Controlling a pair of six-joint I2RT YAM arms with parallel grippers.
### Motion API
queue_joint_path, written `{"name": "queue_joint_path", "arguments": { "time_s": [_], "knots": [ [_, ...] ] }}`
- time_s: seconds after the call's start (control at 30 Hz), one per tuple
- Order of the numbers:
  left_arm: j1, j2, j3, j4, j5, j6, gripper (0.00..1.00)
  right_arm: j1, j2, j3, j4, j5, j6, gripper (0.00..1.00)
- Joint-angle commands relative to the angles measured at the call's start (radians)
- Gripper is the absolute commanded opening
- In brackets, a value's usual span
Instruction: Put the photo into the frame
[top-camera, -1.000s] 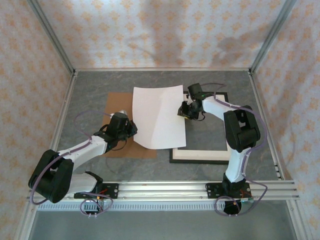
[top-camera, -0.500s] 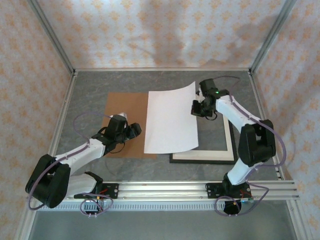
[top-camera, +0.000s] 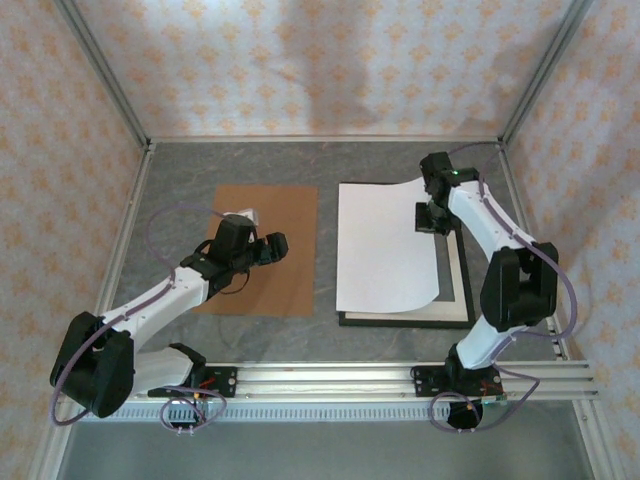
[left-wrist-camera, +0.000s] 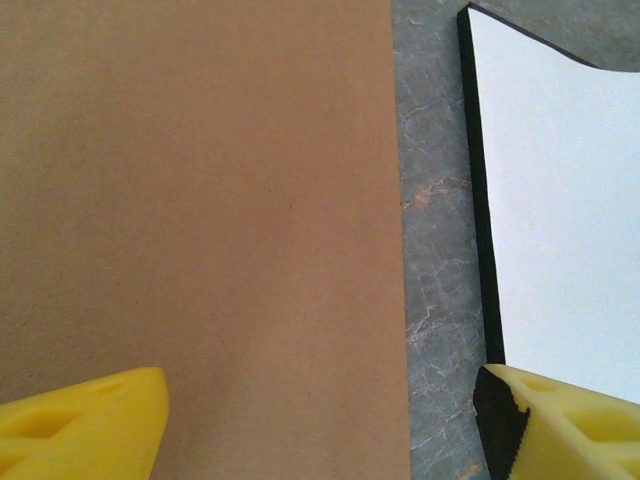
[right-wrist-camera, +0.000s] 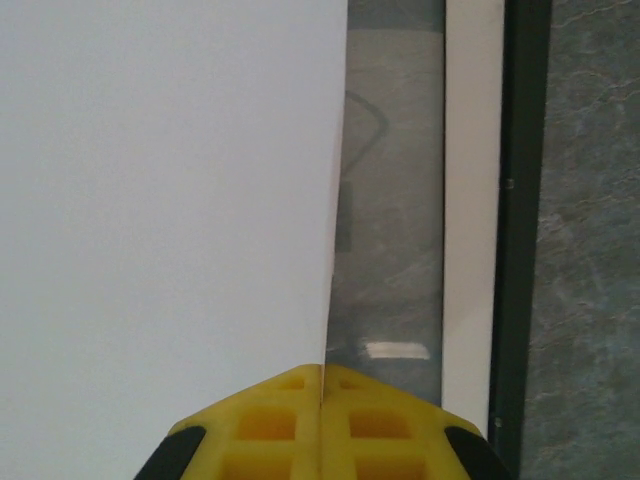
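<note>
The photo (top-camera: 385, 245) lies white back up over the black frame (top-camera: 462, 300) at the right of the table, its right edge lifted. My right gripper (top-camera: 432, 215) is shut on that edge; in the right wrist view the yellow fingers (right-wrist-camera: 322, 420) pinch the photo (right-wrist-camera: 160, 200) above the frame's glass and white inner border (right-wrist-camera: 470, 200). My left gripper (top-camera: 270, 247) stands open over the brown backing board (top-camera: 265, 240), holding nothing. In the left wrist view its yellow fingertips (left-wrist-camera: 80, 430) sit wide apart over the board (left-wrist-camera: 200, 200), with the photo (left-wrist-camera: 560, 200) and frame edge (left-wrist-camera: 480, 200) to the right.
Grey marble tabletop (top-camera: 180, 180) enclosed by patterned cloth walls and metal posts. A strip of bare table (left-wrist-camera: 435, 250) separates the board from the frame. An aluminium rail (top-camera: 400, 375) with the arm bases runs along the near edge.
The left gripper let go of the photo and rose a little over the brown board. The right gripper carried the photo rightward until it lies over the frame.
</note>
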Motion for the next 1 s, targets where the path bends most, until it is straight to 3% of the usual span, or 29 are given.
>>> {"name": "queue_joint_path", "arguments": {
  "time_s": [0.0,0.6,0.97],
  "knots": [
    [0.007,0.011,0.019,-0.028,0.003,0.033,0.81,-0.004,0.035,0.041,-0.05,0.092,-0.03,0.0],
    [0.006,0.036,0.02,0.003,0.022,0.029,0.82,-0.014,0.052,0.023,-0.057,0.173,-0.025,0.0],
    [0.007,0.044,0.015,0.014,0.028,0.023,0.83,-0.018,0.057,0.004,-0.024,0.116,0.027,0.0]
  ]
}}
